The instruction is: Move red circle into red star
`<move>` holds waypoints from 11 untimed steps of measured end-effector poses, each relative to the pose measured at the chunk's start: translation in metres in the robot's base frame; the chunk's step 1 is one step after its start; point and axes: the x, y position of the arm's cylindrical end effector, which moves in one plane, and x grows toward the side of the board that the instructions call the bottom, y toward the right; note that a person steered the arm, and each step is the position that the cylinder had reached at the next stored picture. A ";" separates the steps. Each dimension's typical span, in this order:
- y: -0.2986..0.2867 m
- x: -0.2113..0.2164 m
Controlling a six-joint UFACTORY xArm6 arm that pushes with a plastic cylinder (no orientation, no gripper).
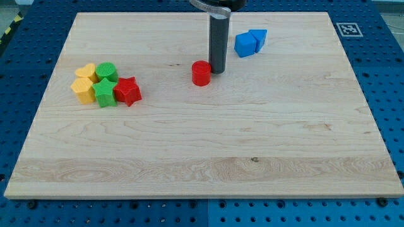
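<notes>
The red circle (201, 73) lies on the wooden board, a little above the middle. My tip (218, 69) stands just to its right and slightly above, touching or almost touching it. The red star (128, 91) lies at the view's left, at the right end of a cluster of blocks. The red circle is well apart from the red star, to its right.
Next to the red star sit a green star (105, 93), a green circle (106, 71), a yellow heart (86, 70) and a yellow hexagon (83, 90). A blue cube (245, 44) and a blue triangle (259, 37) lie at the top, right of my rod. The board's edge (202, 196) runs along the bottom.
</notes>
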 end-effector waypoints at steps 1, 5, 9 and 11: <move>0.000 0.000; 0.017 0.033; -0.011 0.033; -0.032 0.033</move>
